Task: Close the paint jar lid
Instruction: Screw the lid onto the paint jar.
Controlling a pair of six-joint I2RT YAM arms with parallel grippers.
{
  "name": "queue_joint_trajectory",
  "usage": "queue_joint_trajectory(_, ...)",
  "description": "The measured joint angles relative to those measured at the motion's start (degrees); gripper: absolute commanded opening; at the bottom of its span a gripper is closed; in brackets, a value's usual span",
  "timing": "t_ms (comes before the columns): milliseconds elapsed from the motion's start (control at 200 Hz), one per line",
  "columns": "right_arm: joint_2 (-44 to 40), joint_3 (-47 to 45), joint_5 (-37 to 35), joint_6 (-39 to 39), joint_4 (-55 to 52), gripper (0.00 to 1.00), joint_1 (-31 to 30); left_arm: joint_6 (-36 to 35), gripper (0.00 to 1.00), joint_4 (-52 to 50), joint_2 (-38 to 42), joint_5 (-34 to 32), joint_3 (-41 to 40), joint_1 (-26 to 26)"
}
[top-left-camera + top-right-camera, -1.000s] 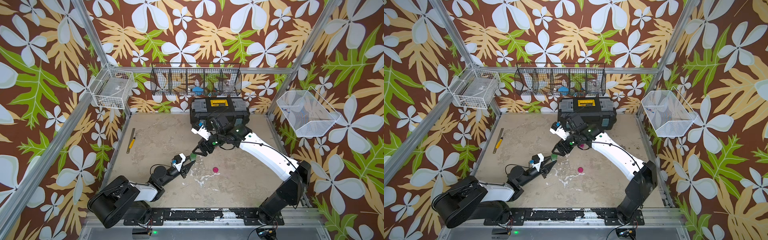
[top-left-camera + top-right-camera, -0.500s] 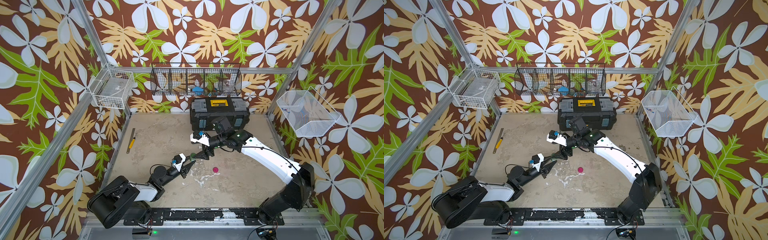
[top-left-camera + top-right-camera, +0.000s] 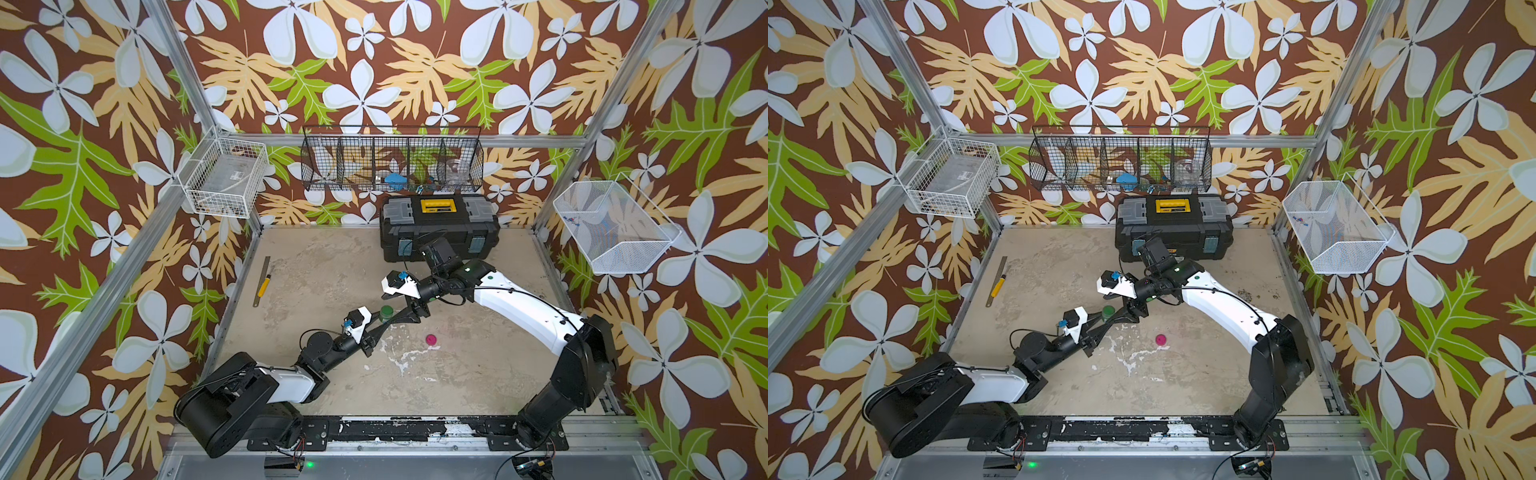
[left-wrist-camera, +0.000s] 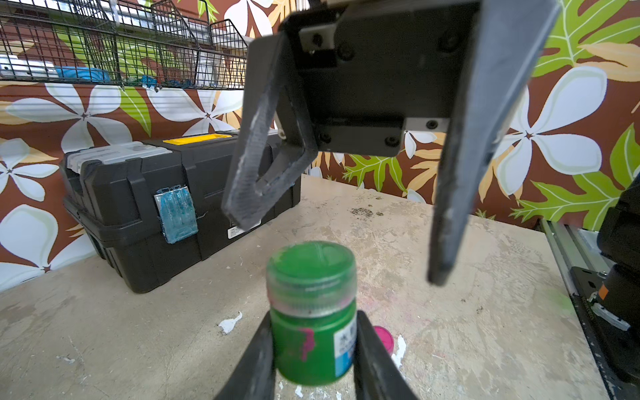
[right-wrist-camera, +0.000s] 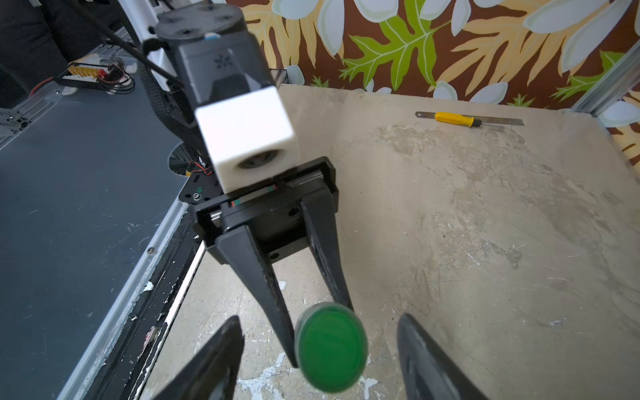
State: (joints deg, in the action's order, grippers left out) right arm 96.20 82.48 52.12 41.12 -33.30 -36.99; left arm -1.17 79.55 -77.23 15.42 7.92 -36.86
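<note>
A small green paint jar point(image 4: 311, 346) with a green lid point(image 4: 311, 270) on top is held well above the table. My left gripper point(image 4: 313, 332) is shut on the jar's body, one finger on each side. My right gripper point(image 5: 320, 320) is open, its fingers standing either side of the lid point(image 5: 330, 346) with a gap on both sides. The two grippers meet at the jar point(image 3: 387, 312) near the table's middle, which both top views show point(image 3: 1108, 311). How tightly the lid sits cannot be told.
A pink lid point(image 3: 430, 339) lies on the table just right of the jar. A black toolbox point(image 3: 438, 226) stands at the back. A steel ruler with a yellow-handled tool point(image 3: 262, 282) lies at the left edge. Wire baskets hang on the walls.
My right wrist has turned, and its jaws have narrowed around the lid. The left arm and the jar have stayed still.
</note>
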Motion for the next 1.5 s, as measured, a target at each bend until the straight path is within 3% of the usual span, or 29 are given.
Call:
queue_joint_trajectory(465,2.60,1.92,0.07,-0.94,-2.32,0.50,0.09,-0.02,0.12,0.00,0.04,-0.17,0.00,0.00)
queue_joint_trajectory(886,2.60,1.92,-0.09,-1.92,-2.36,0.46,0.09,-0.02,0.12,-0.02,0.13,-0.17,0.00,0.00)
queue_joint_trajectory(1501,1.81,0.96,-2.95,-6.51,-1.79,0.29,-1.09,0.00,0.12,-0.66,0.26,-0.37,-0.04,0.00)
